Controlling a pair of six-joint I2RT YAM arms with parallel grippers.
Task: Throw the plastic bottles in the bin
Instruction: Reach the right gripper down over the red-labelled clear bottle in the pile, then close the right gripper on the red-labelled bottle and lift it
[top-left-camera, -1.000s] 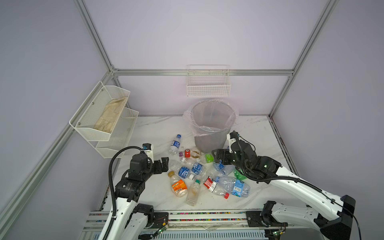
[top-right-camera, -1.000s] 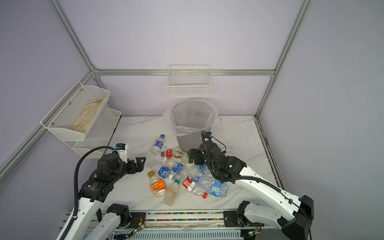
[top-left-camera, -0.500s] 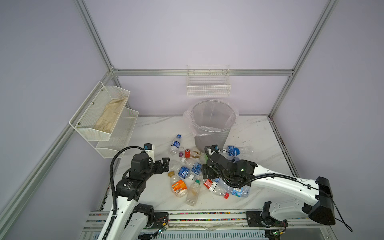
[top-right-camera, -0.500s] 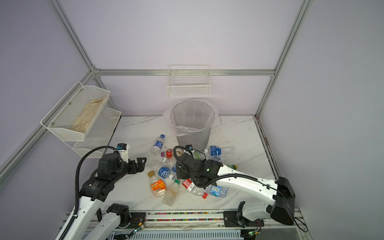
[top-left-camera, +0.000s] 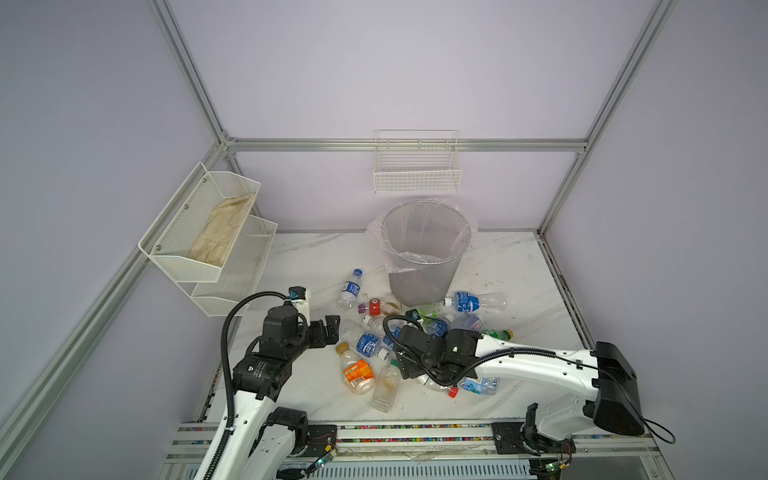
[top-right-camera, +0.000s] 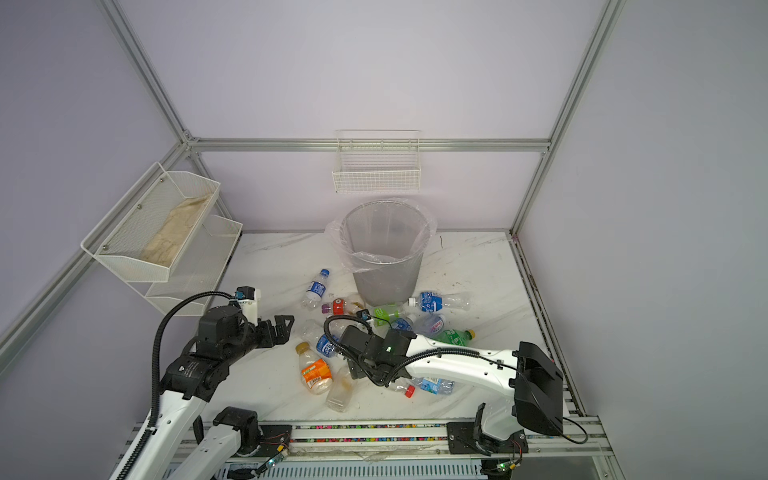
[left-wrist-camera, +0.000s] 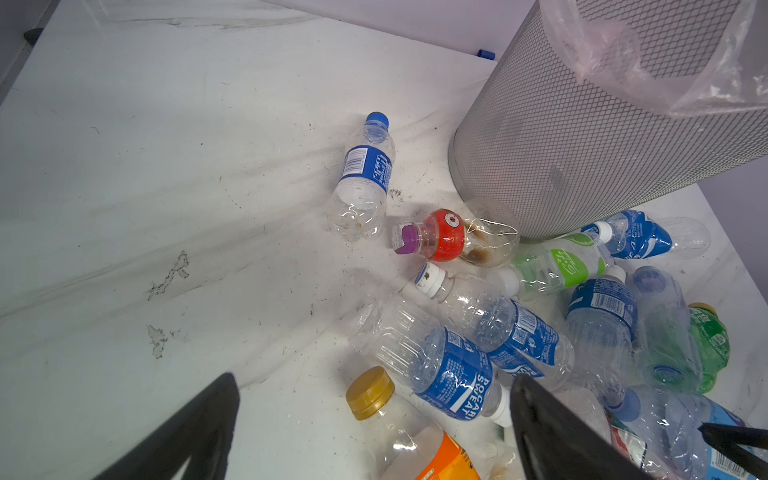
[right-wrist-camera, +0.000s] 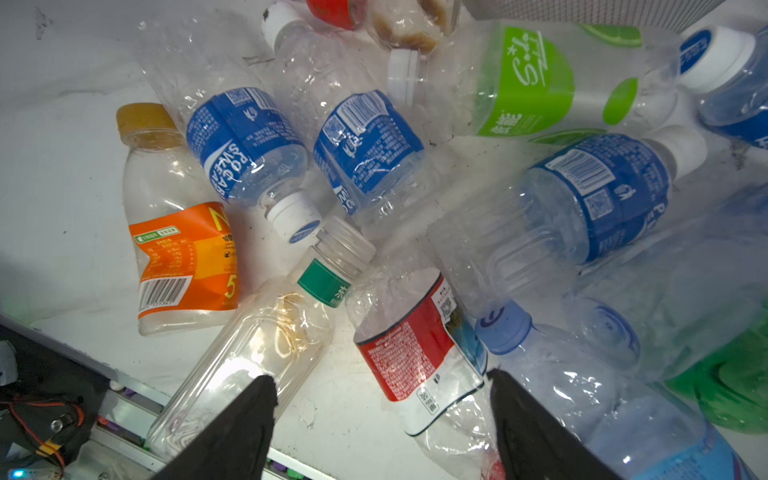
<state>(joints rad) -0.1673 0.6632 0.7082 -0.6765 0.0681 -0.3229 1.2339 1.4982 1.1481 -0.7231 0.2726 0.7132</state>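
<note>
Empty left gripper (top-left-camera: 332, 330), fingers spread, beside plastic bottles (top-left-camera: 368, 344); right gripper (right-wrist-camera: 380, 380) fingers apart astride red-label bottle (right-wrist-camera: 415, 345), contact unclear; bin (top-left-camera: 424, 274) upright behind them

Soft, even light fills both top views, with faint shadows on the tabletop (top-left-camera: 316, 266). In the right wrist view glare whitens a clear bottle (right-wrist-camera: 249, 353) and the edges blur.

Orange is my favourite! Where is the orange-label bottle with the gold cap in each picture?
In a top view: orange-labelled clear plastic bottle, lower middle.
In a top view: same place.
Left wrist: cut off by the edge.
Right wrist: whole.
Landmark: blue-labelled bottle by its cap.
</note>
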